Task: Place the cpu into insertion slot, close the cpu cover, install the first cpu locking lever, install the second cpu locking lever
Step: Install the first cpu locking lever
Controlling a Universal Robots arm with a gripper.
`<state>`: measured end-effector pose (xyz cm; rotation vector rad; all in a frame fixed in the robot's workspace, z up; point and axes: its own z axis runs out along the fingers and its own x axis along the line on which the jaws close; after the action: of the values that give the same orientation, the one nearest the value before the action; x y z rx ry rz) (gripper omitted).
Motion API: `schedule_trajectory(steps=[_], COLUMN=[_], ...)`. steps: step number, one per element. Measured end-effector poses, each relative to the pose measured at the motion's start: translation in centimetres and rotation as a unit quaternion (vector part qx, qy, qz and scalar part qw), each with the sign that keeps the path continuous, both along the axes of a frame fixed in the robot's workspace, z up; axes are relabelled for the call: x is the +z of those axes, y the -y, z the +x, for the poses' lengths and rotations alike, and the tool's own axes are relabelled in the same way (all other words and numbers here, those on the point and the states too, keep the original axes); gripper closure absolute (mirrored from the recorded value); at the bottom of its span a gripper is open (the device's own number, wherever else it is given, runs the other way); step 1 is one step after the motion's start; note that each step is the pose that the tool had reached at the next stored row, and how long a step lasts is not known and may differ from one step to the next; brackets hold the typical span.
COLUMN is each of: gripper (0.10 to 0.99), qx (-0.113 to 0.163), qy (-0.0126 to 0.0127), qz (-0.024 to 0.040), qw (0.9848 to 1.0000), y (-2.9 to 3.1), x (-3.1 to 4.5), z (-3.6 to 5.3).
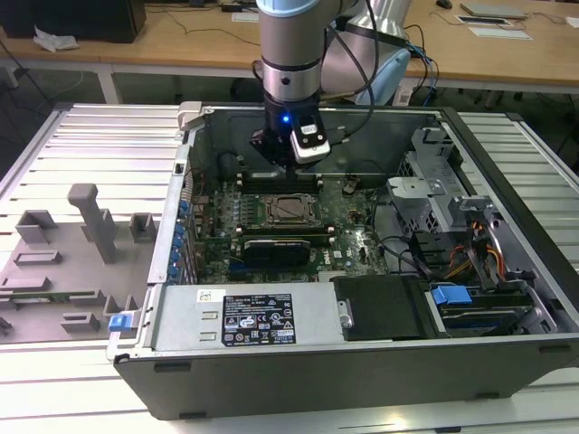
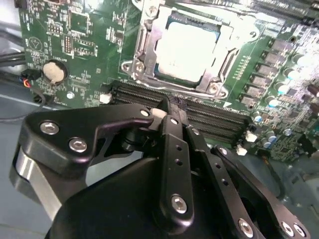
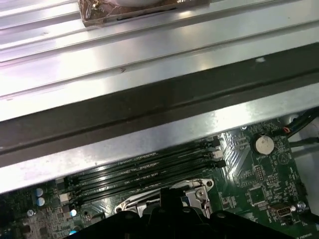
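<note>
While hovering over memory slots (image 2: 199,112) beside insertion slot (image 2: 185,50), gripper (image 2: 172,107) clenched, grasping nothing; cpu (image 2: 187,47) seated in slot, cpu cover (image 2: 219,87) down around it; coin battery (image 2: 54,71) nearby.

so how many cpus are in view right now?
1. The cpu sits in the insertion slot, just beyond the gripper in the second wrist view. The arm hides part of the board, so another could be hidden.

cpu: the pale cpu (image 2: 187,50) lies flat in the insertion slot (image 2: 149,35).
gripper: the gripper (image 2: 172,107), fingers together, hovers over black memory slots (image 2: 209,117) beside it.
</note>
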<state>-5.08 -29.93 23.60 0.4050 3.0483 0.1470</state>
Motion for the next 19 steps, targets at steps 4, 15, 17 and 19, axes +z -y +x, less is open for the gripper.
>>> schedule_trajectory(steps=[4,15,17,19], gripper=[0.98,0.98,0.98,0.98], qx=[0.007,0.026,0.029,0.038], qy=[-0.0001,-0.0046,-0.0078,-0.0094], qz=[-0.0029,-0.0205,-0.0346,-0.0432], qw=[1.0,0.9995,0.999,0.9983], y=[0.64,1.76,1.85,1.88], x=[0.0,-0.03,-0.02,-0.04], z=[0.0,0.0,0.0,0.01])
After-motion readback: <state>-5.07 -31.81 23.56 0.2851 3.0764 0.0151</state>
